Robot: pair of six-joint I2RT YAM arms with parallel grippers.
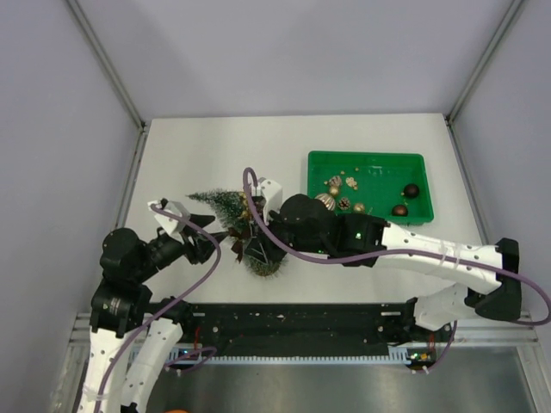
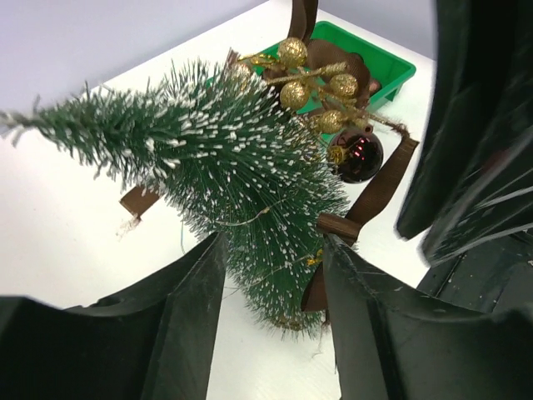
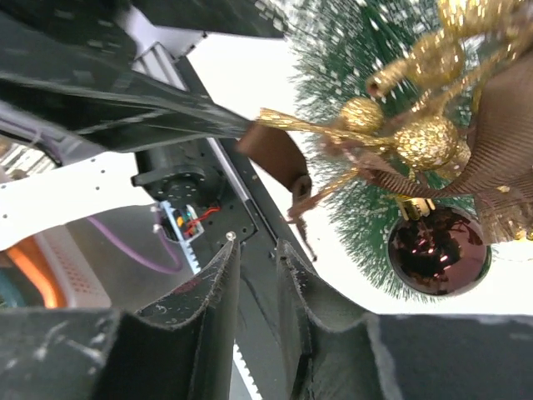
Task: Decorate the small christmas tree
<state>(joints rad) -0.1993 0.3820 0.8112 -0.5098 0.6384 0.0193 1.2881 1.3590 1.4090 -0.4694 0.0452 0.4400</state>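
Observation:
The small christmas tree leans over the white table, tip to the far left and base near my right gripper. In the left wrist view the tree runs between my left gripper's fingers, which are open; the gripper sits at the tree's near-left side. A gold berry sprig with brown ribbon and a dark red bauble hang on the tree. My right gripper is over the tree's base end. Its fingers stand a narrow gap apart and hold nothing, beside the sprig and bauble.
A green tray at the back right holds a dark bauble, another dark ball and several gold ornaments. A black rail runs along the table's near edge. Grey walls stand on the left, right and back.

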